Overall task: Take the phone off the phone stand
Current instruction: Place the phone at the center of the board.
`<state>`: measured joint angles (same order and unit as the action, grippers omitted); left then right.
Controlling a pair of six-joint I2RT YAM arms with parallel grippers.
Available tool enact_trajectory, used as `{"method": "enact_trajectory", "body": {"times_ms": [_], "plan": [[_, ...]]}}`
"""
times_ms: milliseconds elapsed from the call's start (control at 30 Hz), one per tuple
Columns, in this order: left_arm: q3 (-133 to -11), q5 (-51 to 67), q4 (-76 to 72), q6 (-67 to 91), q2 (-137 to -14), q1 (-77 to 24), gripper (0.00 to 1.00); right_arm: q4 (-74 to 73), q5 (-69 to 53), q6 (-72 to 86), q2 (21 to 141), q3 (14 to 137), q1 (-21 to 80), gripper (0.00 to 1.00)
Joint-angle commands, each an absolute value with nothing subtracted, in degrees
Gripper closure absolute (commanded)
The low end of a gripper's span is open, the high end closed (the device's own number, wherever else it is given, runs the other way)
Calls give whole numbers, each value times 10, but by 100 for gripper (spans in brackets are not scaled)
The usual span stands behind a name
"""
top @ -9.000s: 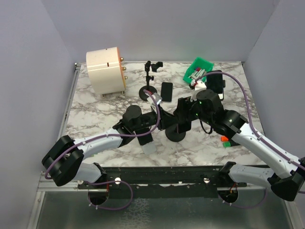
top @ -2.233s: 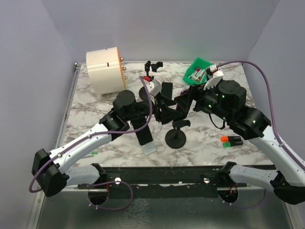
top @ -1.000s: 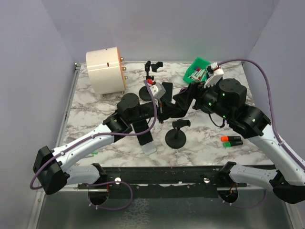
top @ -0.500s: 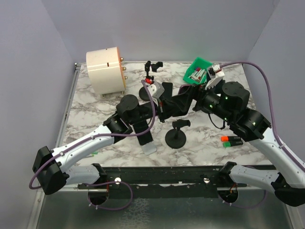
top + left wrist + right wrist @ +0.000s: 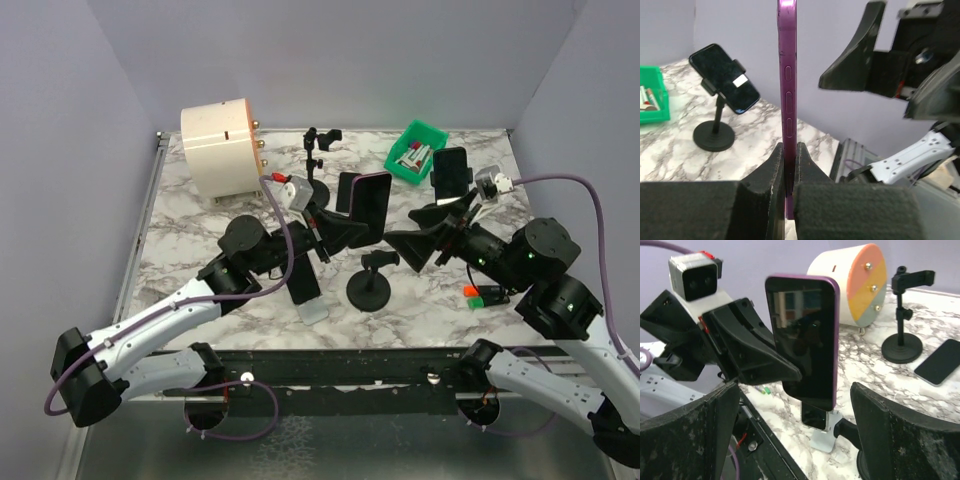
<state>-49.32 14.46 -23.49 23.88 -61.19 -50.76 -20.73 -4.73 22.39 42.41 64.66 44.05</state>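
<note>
My left gripper point(image 5: 343, 226) is shut on the long side edge of a purple phone point(image 5: 366, 203) and holds it upright in the air, screen facing the right arm. In the left wrist view the fingers point(image 5: 775, 162) clamp the phone's edge point(image 5: 787, 75). The black phone stand point(image 5: 370, 281) stands empty on the table just below and in front of it. My right gripper point(image 5: 418, 241) is open and empty, to the right of the phone. In the right wrist view the phone point(image 5: 802, 340) shows between its wide-open fingers point(image 5: 890, 425), not touching them.
A second phone sits in a stand point(image 5: 450, 175) at the back right. A third phone leans on a silver stand point(image 5: 306, 287). Another black stand point(image 5: 316, 160), a white cylinder point(image 5: 222, 148), a green bin point(image 5: 415, 141) and markers point(image 5: 485, 293) stand around.
My right gripper has let go, opened and drawn back to the right. My left gripper has turned the phone upright and keeps it above the empty stand.
</note>
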Motion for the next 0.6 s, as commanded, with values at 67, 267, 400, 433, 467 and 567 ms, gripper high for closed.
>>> {"method": "enact_trajectory", "body": {"times_ms": [67,267,400,433,467,567], "plan": [[-476,237,-324,329,-538,-511,100,-101,-145,223,379,601,442,8],[-473,299,-336,364,-519,-511,100,-21,-225,263,390,582,442,22],[-479,327,-353,381,-524,-511,100,14,-274,291,415,579,442,42],[-481,334,-355,383,-525,-511,100,37,-292,300,417,572,442,44],[-482,337,-358,386,-526,-511,100,54,-311,310,421,568,442,45],[-481,340,-372,397,-525,-511,100,71,-339,330,433,568,442,46]]}}
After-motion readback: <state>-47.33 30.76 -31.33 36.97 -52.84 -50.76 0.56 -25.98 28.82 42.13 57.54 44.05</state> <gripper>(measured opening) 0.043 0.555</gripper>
